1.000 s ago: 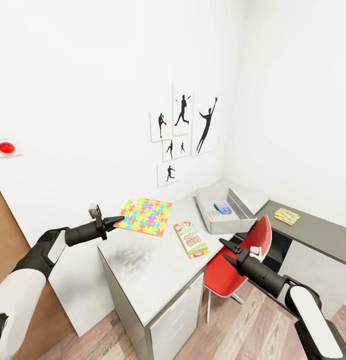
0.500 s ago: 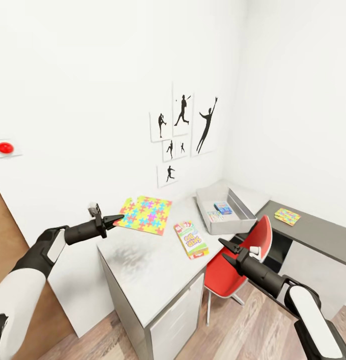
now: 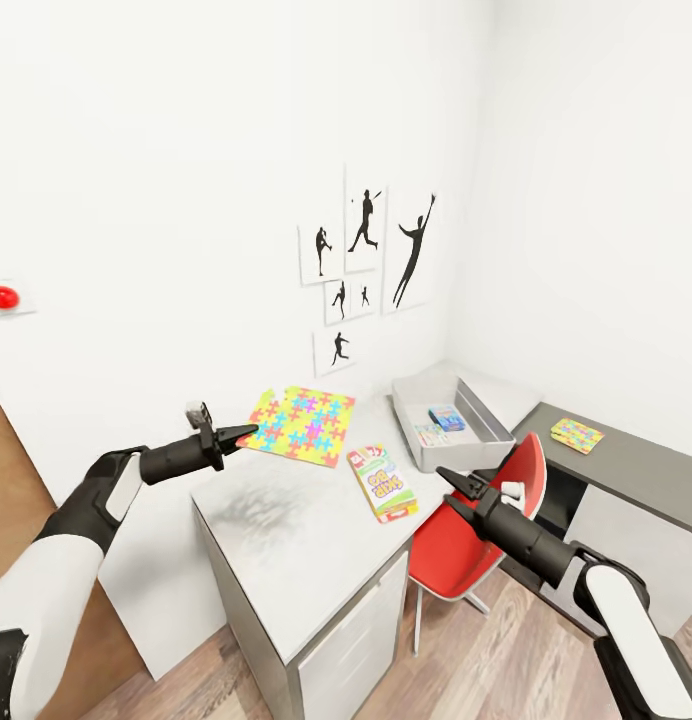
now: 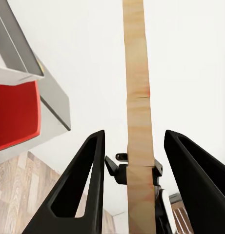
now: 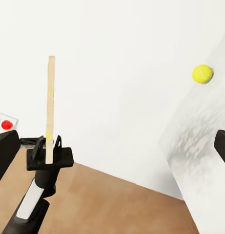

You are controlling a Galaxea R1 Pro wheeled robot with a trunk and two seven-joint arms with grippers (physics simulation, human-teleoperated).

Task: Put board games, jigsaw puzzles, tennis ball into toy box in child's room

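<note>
L gripper (image 3: 248, 433) pinching jigsaw puzzle (image 3: 302, 425) by its edge over desk (image 3: 286, 540), R gripper (image 3: 448, 486) spread, empty; next: carry puzzle to toy box (image 3: 448, 419), drop in.

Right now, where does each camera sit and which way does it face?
Head view: high, looking down at the table; left gripper and right gripper show.
Left wrist view: on that arm, along its fingers, past the jigsaw puzzle toward the red chair.
Right wrist view: on that arm, facing the left gripper and tennis ball.
Shared: all show the puzzle.
</note>
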